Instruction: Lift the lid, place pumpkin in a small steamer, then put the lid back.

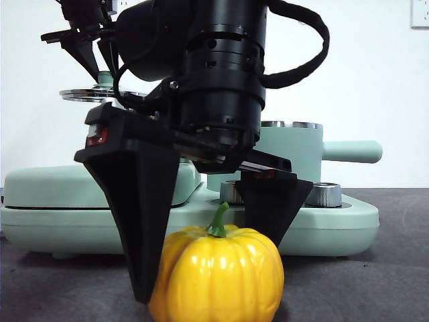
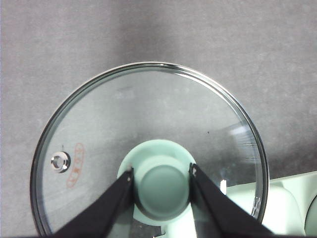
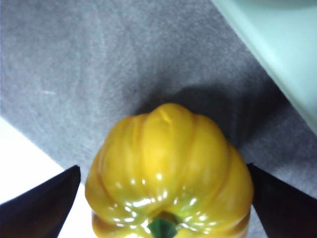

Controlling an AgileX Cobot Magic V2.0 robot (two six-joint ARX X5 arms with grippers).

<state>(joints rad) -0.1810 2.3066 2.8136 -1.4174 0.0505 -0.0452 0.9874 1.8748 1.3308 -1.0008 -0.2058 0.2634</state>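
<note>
The yellow-orange pumpkin (image 1: 218,278) with a green stem stands on the grey table at the front. My right gripper (image 1: 209,268) is lowered over it, with one jaw on each side and both spread open. The right wrist view shows the pumpkin (image 3: 168,168) between the jaws of the right gripper (image 3: 162,167). My left gripper (image 1: 100,70) is at the upper left, shut on the mint knob (image 2: 161,183) of the glass lid (image 2: 148,114), and holds the lid (image 1: 100,94) in the air. The small steamer (image 1: 295,154) stands behind on the appliance, partly hidden by the right arm.
The wide mint appliance base (image 1: 335,225) with chrome dials (image 1: 325,194) spans the table behind the pumpkin. Its flat cover (image 1: 67,184) is on the left. The steamer's handle (image 1: 352,151) points right. A white surface lies past the table's edge (image 3: 25,163).
</note>
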